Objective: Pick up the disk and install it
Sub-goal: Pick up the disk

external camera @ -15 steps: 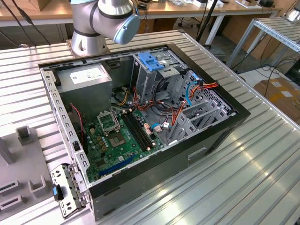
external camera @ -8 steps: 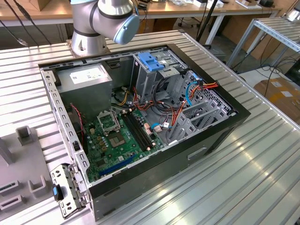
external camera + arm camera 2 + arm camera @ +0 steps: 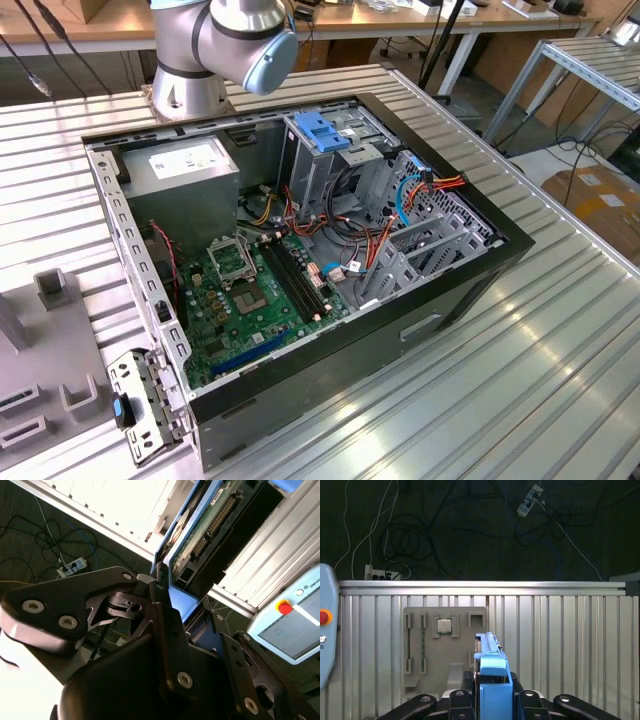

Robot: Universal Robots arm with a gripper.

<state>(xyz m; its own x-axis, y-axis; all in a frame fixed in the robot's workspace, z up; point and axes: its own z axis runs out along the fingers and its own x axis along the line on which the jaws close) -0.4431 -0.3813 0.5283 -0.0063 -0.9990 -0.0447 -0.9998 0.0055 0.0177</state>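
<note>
Fingers [image 3: 461, 699] clamped on the disk [image 3: 492, 666], one on each side. The gripper [image 3: 493, 695] holds it edge-on, blue rail end leading. In the second wrist view its circuit-board face is exposed.

Judged: this hold leaves the leading rail end free to enter a bay.

Beyond the disk are the slatted table [image 3: 560, 640] and a grey parts fixture [image 3: 445, 652]. In the exterior view the open computer case [image 3: 330, 360] shows its drive cage [image 3: 322, 135].

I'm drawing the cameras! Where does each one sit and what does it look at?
Exterior view: high up, looking down into the open computer case on the ribbed table; the base of the arm shows.
First wrist view: on the wrist, looking past the gripper and the disk at the grey tray.
Second wrist view: on the wrist, tight against the gripper, a power strip beyond.
Both wrist views share the gripper clamped on the disk.
</note>
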